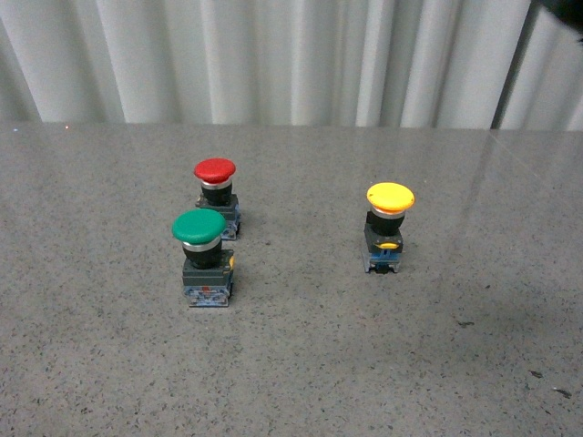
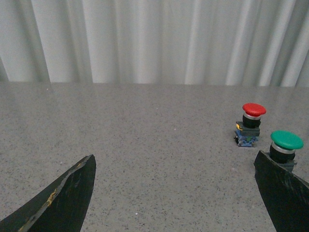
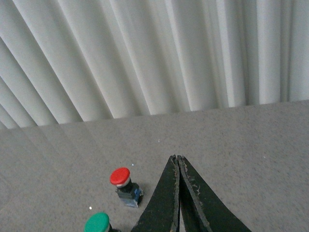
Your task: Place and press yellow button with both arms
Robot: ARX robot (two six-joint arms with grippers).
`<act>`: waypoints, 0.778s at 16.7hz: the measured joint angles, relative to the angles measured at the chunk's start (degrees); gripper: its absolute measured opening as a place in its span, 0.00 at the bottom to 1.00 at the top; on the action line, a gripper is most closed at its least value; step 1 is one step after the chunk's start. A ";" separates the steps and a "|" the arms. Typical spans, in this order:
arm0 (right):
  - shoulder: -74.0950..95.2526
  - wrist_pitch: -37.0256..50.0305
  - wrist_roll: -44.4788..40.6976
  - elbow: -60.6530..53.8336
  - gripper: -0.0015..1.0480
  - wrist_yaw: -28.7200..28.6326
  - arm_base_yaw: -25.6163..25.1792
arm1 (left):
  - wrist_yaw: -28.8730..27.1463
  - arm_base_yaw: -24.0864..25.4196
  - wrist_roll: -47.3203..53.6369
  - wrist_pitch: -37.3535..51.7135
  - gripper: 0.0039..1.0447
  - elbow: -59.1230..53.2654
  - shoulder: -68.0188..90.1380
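The yellow button (image 1: 389, 228) stands upright on the grey table (image 1: 291, 364), right of centre in the front view. It shows in neither wrist view. My left gripper (image 2: 174, 166) is open and empty, its two black fingers (image 2: 67, 198) spread wide low over the table. My right gripper (image 3: 177, 158) is shut on nothing, fingers pressed together and held above the table. Only a dark bit of an arm (image 1: 560, 11) shows at the top right corner of the front view.
A red button (image 1: 216, 193) and a green button (image 1: 203, 257) stand close together left of centre. Both show in the left wrist view, red (image 2: 250, 123) and green (image 2: 285, 147), and in the right wrist view, red (image 3: 124, 186) and green (image 3: 97, 223). White curtain (image 1: 273, 55) behind.
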 joint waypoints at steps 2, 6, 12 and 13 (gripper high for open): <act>-10.58 -5.64 -7.04 -7.30 0.02 9.66 -3.28 | 0.00 0.00 0.00 0.00 0.94 0.00 0.00; -35.36 -16.24 -15.26 -19.76 0.02 -1.86 -21.38 | 0.02 0.00 0.00 0.00 0.94 0.00 0.00; -43.93 -18.75 -16.46 -25.18 0.02 -11.23 -30.21 | 0.02 0.00 0.00 0.00 0.94 0.00 0.00; -45.09 -19.41 -16.57 -25.62 0.02 -11.89 -29.81 | 0.00 0.00 0.00 0.00 0.94 0.00 0.00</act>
